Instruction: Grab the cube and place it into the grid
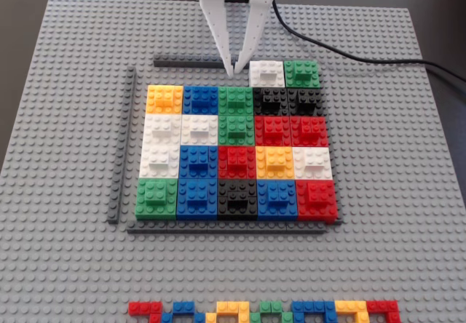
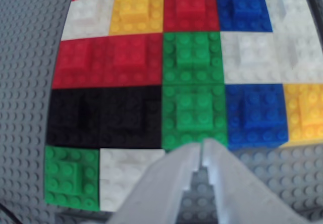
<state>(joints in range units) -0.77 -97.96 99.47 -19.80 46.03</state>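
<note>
No brand, label or writing can be read on anything in either view.

The light grey studded baseplate spreads under everything, with a dark tabletop showing beyond its far edge. In the fixed view the grid lies just below the gripper; in the wrist view its blocks fill the picture ahead of the fingertips. Dark grey strips edge it. One strip lies just left of the fingertips in the fixed view.

The gripper's two white fingers meet at their tips, with nothing between them, pointing down at an empty spot in the grid's far row.

The cube sits just right of the fingertips in the fixed view, inside the grid, in its far row. A green block touches the cube's other side.

A black cable trails off to the right behind them. A thin strip of small coloured bricks lies well away, at the near edge.
</note>
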